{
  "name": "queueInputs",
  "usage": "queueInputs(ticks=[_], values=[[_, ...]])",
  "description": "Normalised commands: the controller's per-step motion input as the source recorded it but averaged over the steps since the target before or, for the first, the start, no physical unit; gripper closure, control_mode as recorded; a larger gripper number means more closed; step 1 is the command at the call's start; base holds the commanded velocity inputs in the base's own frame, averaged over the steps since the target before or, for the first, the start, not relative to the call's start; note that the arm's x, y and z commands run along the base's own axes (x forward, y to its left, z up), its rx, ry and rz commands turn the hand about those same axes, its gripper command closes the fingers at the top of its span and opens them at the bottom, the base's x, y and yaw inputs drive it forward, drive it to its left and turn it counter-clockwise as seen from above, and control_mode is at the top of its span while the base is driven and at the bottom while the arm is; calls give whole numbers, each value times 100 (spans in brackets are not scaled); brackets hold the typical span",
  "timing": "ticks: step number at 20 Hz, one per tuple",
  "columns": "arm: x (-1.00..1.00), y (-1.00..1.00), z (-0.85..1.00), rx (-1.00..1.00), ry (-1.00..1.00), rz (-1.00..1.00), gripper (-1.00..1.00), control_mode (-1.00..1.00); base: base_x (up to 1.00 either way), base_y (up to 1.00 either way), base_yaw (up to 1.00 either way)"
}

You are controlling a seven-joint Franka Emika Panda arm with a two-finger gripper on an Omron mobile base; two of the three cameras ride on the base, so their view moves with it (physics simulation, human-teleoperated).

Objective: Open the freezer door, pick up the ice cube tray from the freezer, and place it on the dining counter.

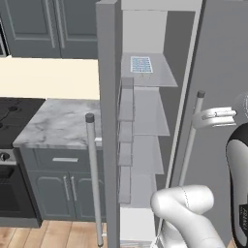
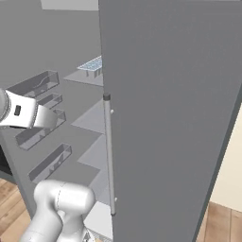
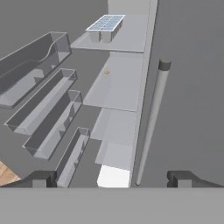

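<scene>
on the top shelf (image 1: 162,77) (flat) lies the ice cube tray (image 1: 141,64), lengthwise inward.

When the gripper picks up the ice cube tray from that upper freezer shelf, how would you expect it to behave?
The ice cube tray looks fairly deep, with cups below its rim, but probably light and fairly stiff. Its smooth sides may be slippery between the fingers. It sits flat on the top shelf, so it should slide rather than tip if nudged.

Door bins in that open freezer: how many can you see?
4, stacked down the inside of the freezer door: top bin, second, third, bottom. More may be hidden.
</scene>
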Motion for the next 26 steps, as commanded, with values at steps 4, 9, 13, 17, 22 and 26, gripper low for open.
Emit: queueInputs(ticks=[4,9,13,17,22,26], values=[[0,0,0,0,0,0,-100,100,2,55,0],[0,0,0,0,0,0,-100,100,-5,60,0],[0,0,0,0,0,0,-100,100,-16,51,0],[0,0,0,0,0,0,-100,100,2,49,0],[0,0,0,0,0,0,-100,100,49,11,0],[0,0,0,0,0,0,-100,100,59,0,0]])
